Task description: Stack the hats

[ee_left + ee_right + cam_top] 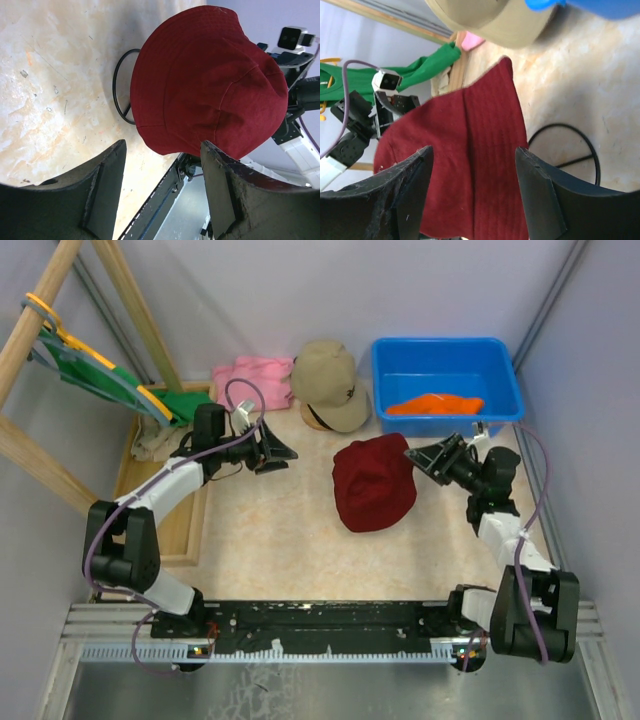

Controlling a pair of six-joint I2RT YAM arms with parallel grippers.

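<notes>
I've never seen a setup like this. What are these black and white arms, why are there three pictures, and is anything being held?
These are two robot arms bolted to the near edge of a table. The wide picture comes from a fixed camera above and behind them. The other two come from small cameras on each wrist, which is why dark fingers show at the bottom of those views. Each arm ends in a two-finger end effector. The left end effector and the right end effector both stand open and hold nothing. Between them lies a dark red hat. Farther back are a tan cap, a pink cloth and a blue bin with an orange hat in it. A green garment hangs at the left.
</notes>
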